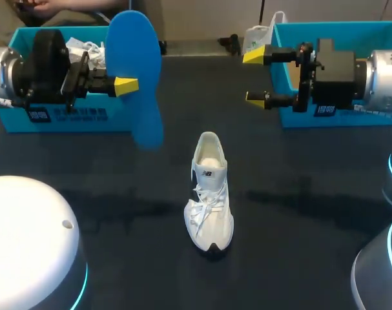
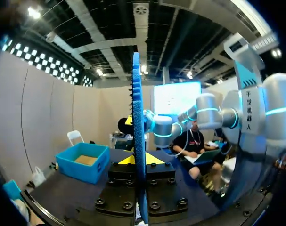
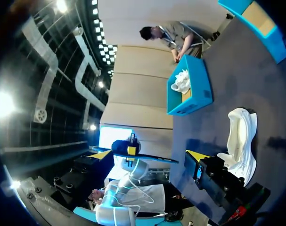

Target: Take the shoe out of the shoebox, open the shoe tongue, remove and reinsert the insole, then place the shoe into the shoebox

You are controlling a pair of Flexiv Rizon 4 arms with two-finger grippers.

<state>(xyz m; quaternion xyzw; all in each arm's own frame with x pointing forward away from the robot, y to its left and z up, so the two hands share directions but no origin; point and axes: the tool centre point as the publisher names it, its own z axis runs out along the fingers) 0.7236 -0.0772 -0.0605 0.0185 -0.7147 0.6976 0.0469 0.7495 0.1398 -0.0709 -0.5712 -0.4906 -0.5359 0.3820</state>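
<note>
The left gripper (image 2: 140,159) is clamped on the blue insole (image 1: 136,58). Its two yellow tips press the flat faces from either side, and the insole stands on edge, rising well above the fingers and hanging about as far below them. It is held up in the air, clear of the table (image 1: 299,213).

Facing it, the right gripper (image 1: 256,77) is spread wide with nothing between its fingers. It hovers at about the same height, with a clear gap between the two tools.

The white shoe (image 1: 210,194) stands upright on the table, below that gap and nearer the robot than either gripper. Neither tool touches it. Its heel opening is on the side nearer the grippers and its toe points back toward the robot. How far back the tongue is folded I cannot tell.

Behind the left gripper is the left shoebox (image 1: 53,121), with something white inside. Behind the right gripper is the right shoebox (image 1: 338,29).

With the insole out of the shoe and in hand, I judge the step to be the reinsertion. The next move likely needs the left gripper to lower and tilt the insole so that one end enters the shoe's opening and slides toward the toe. The free right gripper would probably have to steady the shoe or hold its opening wide, since the light shoe may slide or tip when pushed.
</note>
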